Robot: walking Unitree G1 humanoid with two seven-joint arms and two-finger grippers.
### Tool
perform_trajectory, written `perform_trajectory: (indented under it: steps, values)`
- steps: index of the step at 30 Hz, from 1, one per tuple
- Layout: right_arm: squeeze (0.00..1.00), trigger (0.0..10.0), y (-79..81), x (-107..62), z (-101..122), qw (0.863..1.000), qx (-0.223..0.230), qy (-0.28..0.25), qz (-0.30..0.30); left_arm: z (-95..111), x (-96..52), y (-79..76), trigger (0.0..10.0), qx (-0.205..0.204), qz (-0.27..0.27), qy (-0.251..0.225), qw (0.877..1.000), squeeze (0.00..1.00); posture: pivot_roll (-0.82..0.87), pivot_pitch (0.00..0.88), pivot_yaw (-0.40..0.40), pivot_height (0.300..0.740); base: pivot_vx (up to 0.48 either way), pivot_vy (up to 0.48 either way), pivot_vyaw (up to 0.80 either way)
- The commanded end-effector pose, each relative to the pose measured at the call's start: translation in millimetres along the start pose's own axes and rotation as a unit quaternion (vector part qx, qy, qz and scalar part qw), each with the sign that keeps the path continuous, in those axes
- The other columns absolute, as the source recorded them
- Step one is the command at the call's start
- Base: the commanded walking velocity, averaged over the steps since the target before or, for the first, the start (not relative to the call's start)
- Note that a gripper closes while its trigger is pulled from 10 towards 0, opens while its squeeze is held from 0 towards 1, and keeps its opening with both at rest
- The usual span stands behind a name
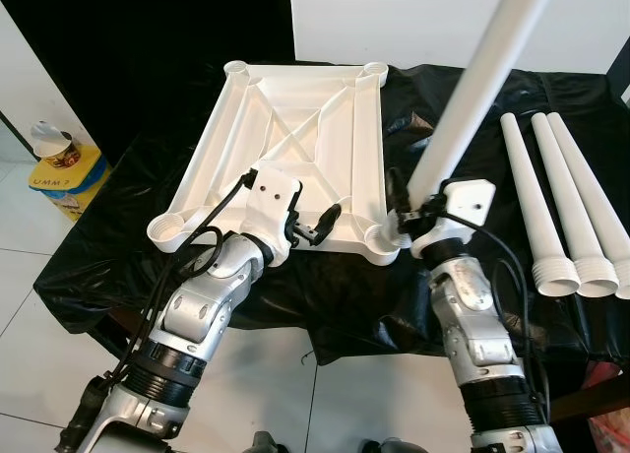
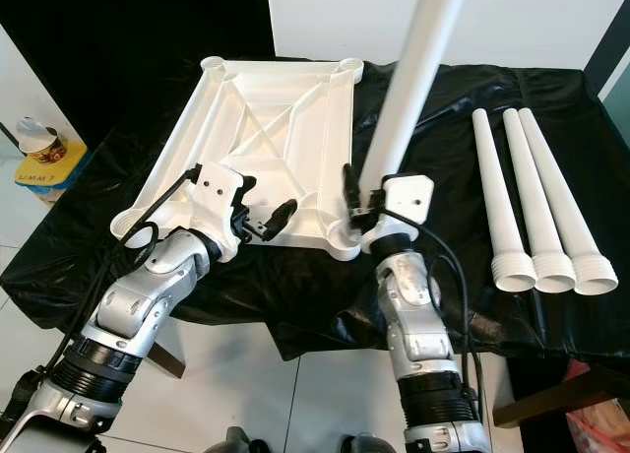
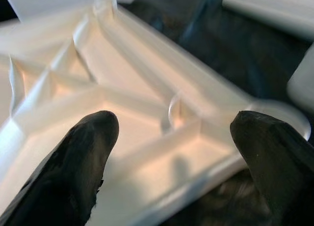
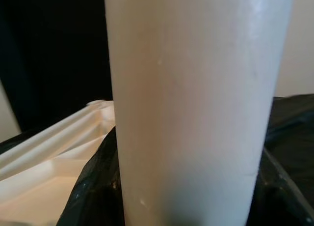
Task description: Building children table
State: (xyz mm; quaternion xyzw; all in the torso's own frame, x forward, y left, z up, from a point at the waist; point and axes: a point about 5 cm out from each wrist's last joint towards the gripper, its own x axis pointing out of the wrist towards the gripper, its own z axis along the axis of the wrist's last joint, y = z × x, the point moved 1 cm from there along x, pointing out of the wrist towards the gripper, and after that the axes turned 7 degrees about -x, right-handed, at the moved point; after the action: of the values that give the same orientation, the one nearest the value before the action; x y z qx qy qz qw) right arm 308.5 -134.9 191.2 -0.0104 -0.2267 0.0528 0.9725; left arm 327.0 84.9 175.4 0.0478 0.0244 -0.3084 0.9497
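— Where's the tabletop?
— The white tabletop (image 1: 295,128) lies upside down, ribs up, on the black sheet (image 1: 413,286) covering the table, with a round socket at each corner.

— And the leg being fitted?
— One white leg (image 1: 472,89) stands tilted, its lower end at the near right corner socket (image 1: 382,241). The right gripper (image 2: 362,209) has its jaws closed around that leg low down; in the right wrist view the leg (image 4: 196,108) sits between the black fingers.

— The other arm?
— The left gripper (image 1: 320,225) hovers over the near edge of the tabletop, jaws spread wide with nothing held. The left wrist view shows both fingertips (image 3: 83,152) apart above the ribbed underside (image 3: 147,103).

— Anything else around?
— Three spare legs (image 2: 536,197) lie side by side on the sheet, well to the right, threaded ends toward the robot. A yellow container (image 1: 64,167) stands on the white tiled floor (image 1: 30,315) to the left.
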Motion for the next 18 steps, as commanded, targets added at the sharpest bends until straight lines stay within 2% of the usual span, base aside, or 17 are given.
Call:
perform_trajectory:
  steps: [1,6,9,13,15,18]
  values:
    - [0.0,10.0,-7.9,-3.4,4,1.0,-0.004,-0.004,-0.015,-13,2.7,-2.7,10.0,0.027,-0.033,0.043,0.998,0.0,-0.09,0.116,0.037,0.74,0.0,0.0,0.0]
    - [0.0,10.0,-14.1,-8.0,4,1.0,-0.013,0.0,-0.026,-24,11.6,-2.1,10.0,0.066,-0.044,0.068,0.995,0.0,-0.1,0.119,0.046,0.74,0.0,0.0,0.0]
    - [0.0,10.0,-14.9,-10.3,2,0.999,-0.015,0.006,-0.028,-27,23.9,-12.5,10.0,0.1,-0.085,0.066,0.989,0.0,-0.1,0.12,0.051,0.74,0.0,0.0,0.0]
    - [0.0,10.0,-14.5,-9.9,3,0.999,-0.017,0.007,-0.028,-29,31.5,-17.6,10.0,0.112,-0.099,0.072,0.986,0.0,-0.11,0.12,0.053,0.74,0.0,0.0,0.0]
    - [0.0,10.0,-14.5,-9.9,3,0.999,-0.017,0.007,-0.028,-29,31.5,-17.6,10.0,0.112,-0.099,0.072,0.986,0.0,-0.11,0.12,0.053,0.74,0.0,0.0,0.0]
    - [0.0,10.0,-15.3,-9.8,5,0.999,-0.02,0.007,-0.031,-30,39.4,-16.5,10.0,0.12,-0.101,0.08,0.984,0.0,-0.12,0.124,0.062,0.74,0.0,0.0,0.0]
